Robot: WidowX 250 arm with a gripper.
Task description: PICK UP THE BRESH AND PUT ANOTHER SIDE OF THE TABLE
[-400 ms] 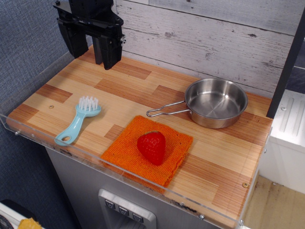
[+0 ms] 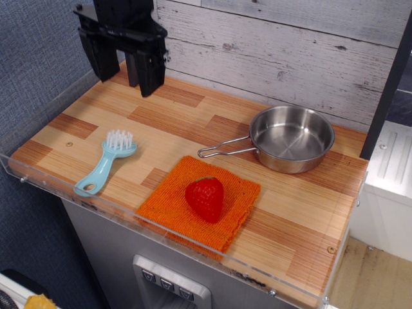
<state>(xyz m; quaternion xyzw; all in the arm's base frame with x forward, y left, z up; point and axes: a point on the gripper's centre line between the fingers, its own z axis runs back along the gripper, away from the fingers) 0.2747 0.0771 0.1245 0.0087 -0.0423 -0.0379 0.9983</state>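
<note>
Hanging apart and empty over the bench's [image 2: 193,122] far-left corner, the black fingers [image 2: 123,67] hold nothing, we note. We see the brush [image 2: 105,162] lying flat near the front-left rim, bristles up, well apart from them; strawberry [image 2: 205,198] sits on orange cloth [image 2: 161,199], pan [image 2: 291,138] far-right.

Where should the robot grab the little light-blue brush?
Probably the slim handle of the small light-blue plastic brush, coming straight down from above. It lies flat with white bristles pointing up, so the narrow middle fits between the black gripper's open jaws best.
</note>
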